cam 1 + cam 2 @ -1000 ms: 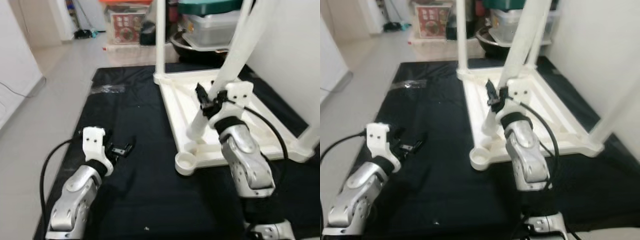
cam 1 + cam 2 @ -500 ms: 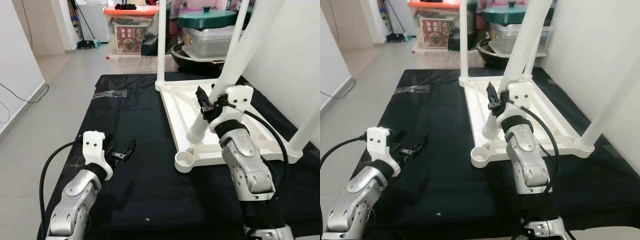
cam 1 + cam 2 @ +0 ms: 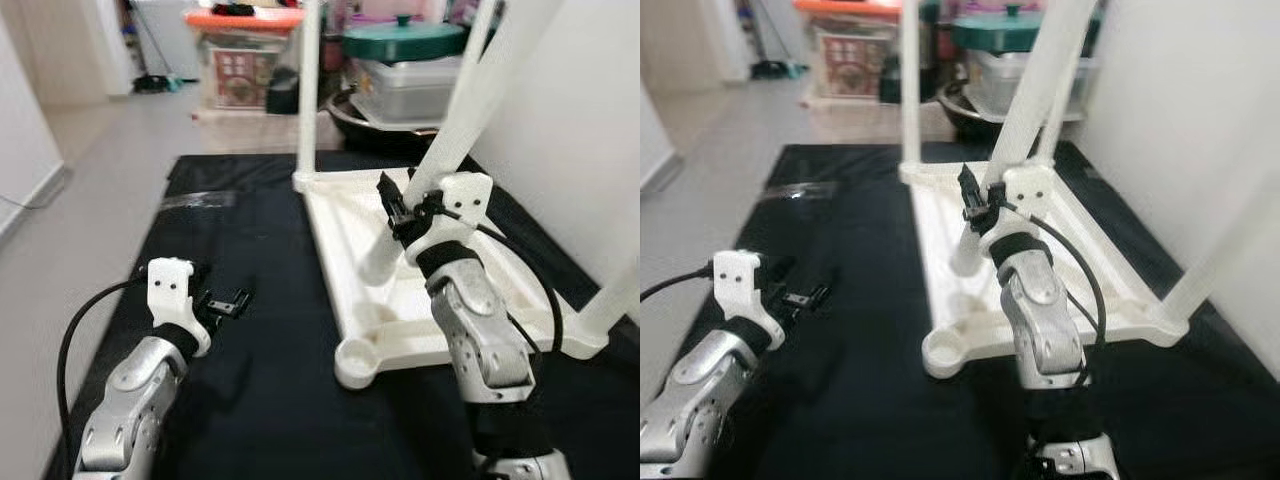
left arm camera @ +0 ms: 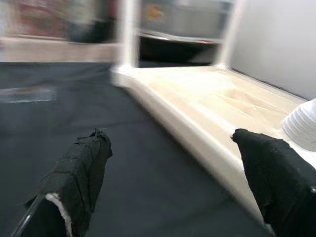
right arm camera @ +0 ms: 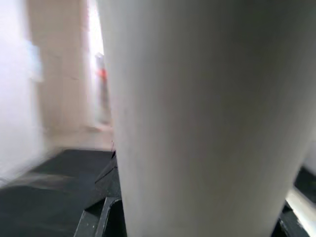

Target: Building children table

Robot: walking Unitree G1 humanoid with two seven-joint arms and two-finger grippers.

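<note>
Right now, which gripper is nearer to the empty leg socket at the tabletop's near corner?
Left. The right gripper grips the slanted table leg above and behind the socket; the left gripper hovers open over the black mat, nearer to the socket.

The black mat point(image 3: 270, 360) lies bare between the left gripper point(image 3: 228, 301) and the upturned white table top point(image 3: 345, 225), leaving open room there. A slanted table leg point(image 3: 455, 130) crosses above the top, upright legs point(image 3: 308, 90) stand at its far corners, and a wall point(image 3: 580, 130) closes the right.
</note>
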